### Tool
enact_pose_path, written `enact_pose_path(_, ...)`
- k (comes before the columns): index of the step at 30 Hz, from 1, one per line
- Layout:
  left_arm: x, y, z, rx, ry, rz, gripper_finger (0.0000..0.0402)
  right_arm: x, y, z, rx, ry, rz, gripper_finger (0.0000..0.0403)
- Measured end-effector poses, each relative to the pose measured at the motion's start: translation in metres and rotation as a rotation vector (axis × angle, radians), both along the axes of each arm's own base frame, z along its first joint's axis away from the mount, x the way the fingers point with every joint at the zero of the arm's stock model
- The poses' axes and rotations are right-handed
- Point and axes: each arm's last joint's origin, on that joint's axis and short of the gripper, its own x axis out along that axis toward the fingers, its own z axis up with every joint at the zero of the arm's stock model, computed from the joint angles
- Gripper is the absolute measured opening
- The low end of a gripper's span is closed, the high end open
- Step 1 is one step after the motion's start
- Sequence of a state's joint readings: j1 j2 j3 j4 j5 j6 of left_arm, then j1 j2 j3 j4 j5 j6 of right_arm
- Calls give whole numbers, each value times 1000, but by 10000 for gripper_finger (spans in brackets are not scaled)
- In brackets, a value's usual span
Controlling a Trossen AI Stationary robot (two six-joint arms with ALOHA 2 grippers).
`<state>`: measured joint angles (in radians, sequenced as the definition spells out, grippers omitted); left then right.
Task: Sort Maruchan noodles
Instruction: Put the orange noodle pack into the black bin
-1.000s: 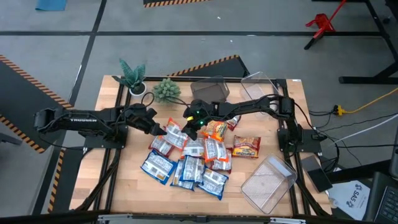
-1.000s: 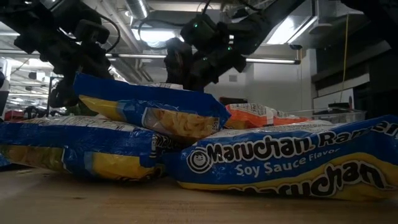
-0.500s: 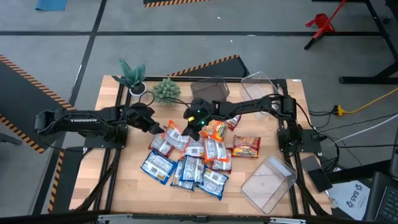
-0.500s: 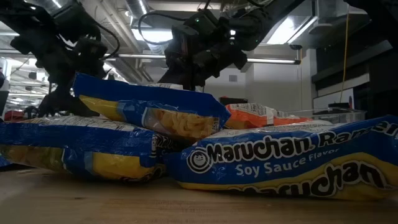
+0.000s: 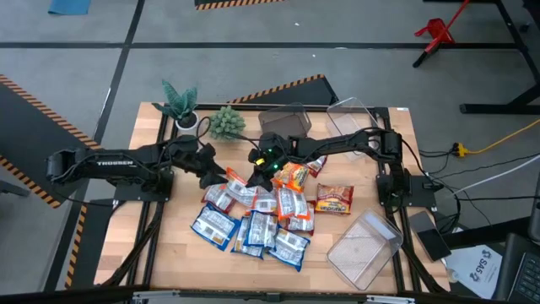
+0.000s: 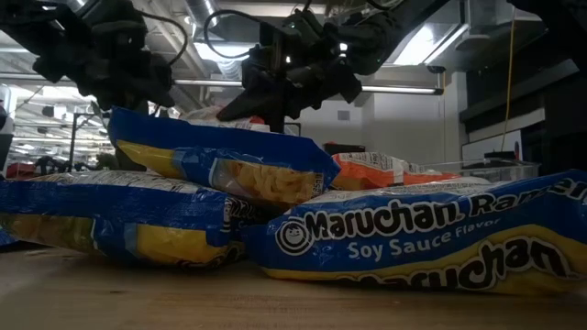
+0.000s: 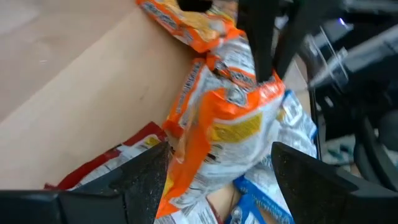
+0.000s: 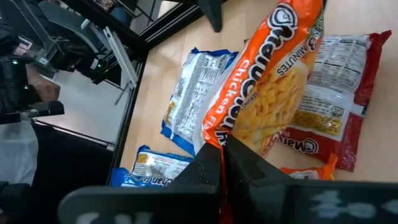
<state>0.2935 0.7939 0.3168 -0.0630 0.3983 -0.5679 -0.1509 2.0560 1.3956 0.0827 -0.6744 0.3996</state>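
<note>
Wooden table held heaped noodle packets, clear bins at right edge. Right gripper stood clamped on orange packet, hanging from closed jaws above pile. Left gripper empty, fingers spread wide, just beside same packet. Advice: lift straight up, clear neighbours before carrying binward.

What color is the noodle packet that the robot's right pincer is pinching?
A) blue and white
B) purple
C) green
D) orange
D: in the right wrist view, the right pincer is shut on the edge of an orange noodle packet marked with chicken flavor, lifted above the other packets on the table.
</note>
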Motion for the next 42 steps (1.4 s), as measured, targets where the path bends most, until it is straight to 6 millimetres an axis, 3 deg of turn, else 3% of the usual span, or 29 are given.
enact_pose_path(12,17,2,-8,109,-68,-174,276,2,0,4,-1,-53,29,0)
enact_pose_path(25,44,0,-24,58,-156,-351,275,2,4,5,-33,-88,70,0)
enact_pose_path(34,54,-14,-42,-32,-99,-444,219,3,3,4,-50,-89,48,0)
enact_pose_path(42,58,-15,-37,-25,-135,-400,168,3,2,4,-60,-87,32,0)
